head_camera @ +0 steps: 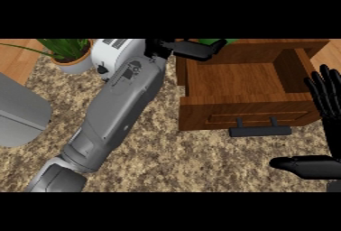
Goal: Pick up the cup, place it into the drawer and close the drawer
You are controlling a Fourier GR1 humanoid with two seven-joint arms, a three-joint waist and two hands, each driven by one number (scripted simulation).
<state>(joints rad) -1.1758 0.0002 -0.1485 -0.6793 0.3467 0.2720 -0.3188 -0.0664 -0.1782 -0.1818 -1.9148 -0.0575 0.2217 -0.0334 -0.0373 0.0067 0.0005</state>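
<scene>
The wooden drawer (200,110) stands pulled open at the upper right, its inside bare and its dark handle (260,131) facing me. My left forearm stretches from the lower left up to the drawer's back left corner. There my left hand (190,48) is curled round the green cup (218,42), of which only a small green part shows above the fingers. The cup is held over the drawer's rear edge. My right hand (325,97) rests open at the right edge beside the drawer, fingers up, thumb low.
A potted plant (68,56) and a white appliance (113,48) stand at the back left, close to my left forearm. A grey rounded object (20,113) lies at the left edge. The speckled counter (193,158) spreads in front of the drawer.
</scene>
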